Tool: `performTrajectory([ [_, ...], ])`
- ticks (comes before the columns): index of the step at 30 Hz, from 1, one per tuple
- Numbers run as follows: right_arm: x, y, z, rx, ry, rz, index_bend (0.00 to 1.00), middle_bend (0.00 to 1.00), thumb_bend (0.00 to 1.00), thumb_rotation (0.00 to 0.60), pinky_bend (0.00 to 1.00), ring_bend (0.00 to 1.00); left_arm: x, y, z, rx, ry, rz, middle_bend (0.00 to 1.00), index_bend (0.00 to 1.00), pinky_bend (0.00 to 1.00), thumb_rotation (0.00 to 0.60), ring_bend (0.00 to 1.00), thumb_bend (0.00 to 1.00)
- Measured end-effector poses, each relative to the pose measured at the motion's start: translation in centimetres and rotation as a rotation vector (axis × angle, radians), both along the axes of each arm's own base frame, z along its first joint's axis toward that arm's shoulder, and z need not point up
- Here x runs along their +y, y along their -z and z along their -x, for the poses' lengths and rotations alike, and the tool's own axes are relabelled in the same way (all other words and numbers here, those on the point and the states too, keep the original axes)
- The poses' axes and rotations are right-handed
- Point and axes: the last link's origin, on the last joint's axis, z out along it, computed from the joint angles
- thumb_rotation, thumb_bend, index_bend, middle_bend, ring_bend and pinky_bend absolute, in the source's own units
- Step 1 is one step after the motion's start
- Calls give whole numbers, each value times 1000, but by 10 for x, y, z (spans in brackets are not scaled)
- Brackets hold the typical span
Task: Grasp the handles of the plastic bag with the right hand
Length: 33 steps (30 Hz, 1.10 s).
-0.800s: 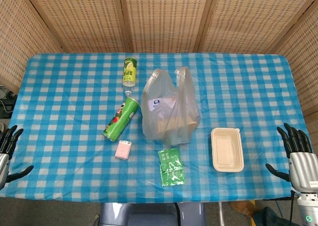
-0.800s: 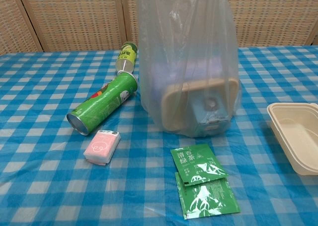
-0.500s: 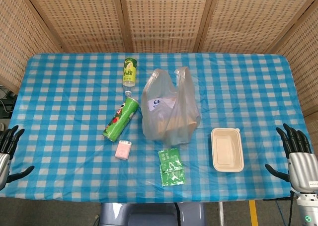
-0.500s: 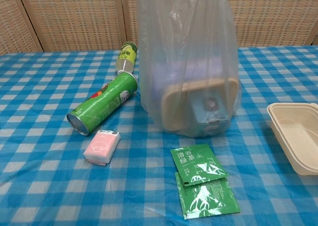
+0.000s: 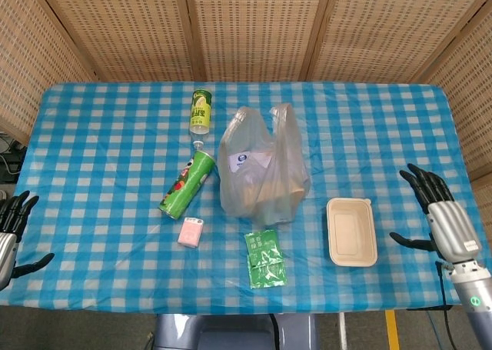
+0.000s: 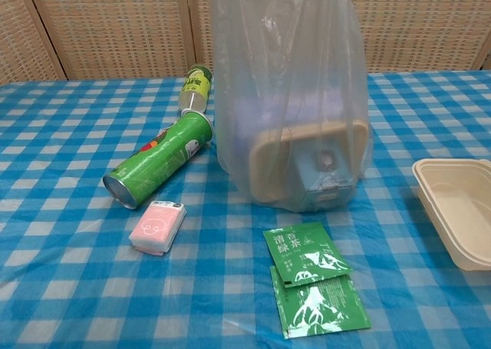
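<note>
The reach looked barely begun: the right hand (image 5: 444, 221), empty with fingers spread (as was the left hand (image 5: 11, 235)), hovered at the table's right edge, well apart from the plastic bag (image 5: 263, 169) standing mid-table, whose 2 handles (image 5: 265, 115) it would next need to approach and close around.

The tabletop (image 5: 92, 142) carries one plastic bag (image 5: 261, 169), one green can, one green-labelled bottle, two green sachets (image 5: 265, 258), one pink packet (image 5: 191, 232) and one beige tray (image 5: 352, 231).
</note>
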Motion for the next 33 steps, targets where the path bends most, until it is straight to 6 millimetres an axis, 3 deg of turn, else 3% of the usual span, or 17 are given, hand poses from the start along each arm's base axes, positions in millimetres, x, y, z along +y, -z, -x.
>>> performTrajectory([
  [9,-48,-17,-44,-297,-55,-210,0,0,0,600,0,0,11,3,5,9,-29,-8,0,0,0,600,0,0],
  [18,-79,-20,-113,-615,-102,-505,0,0,0,600,0,0,18,6,8,7,-55,0,0,0,0,600,0,0],
  [25,-100,-8,-169,-644,-104,-688,0,0,0,600,0,0,22,6,10,4,-70,-1,0,0,0,600,0,0],
  [33,-111,14,-197,-641,-63,-776,0,0,0,600,0,0,25,3,13,-10,-80,-5,0,0,0,600,0,0],
])
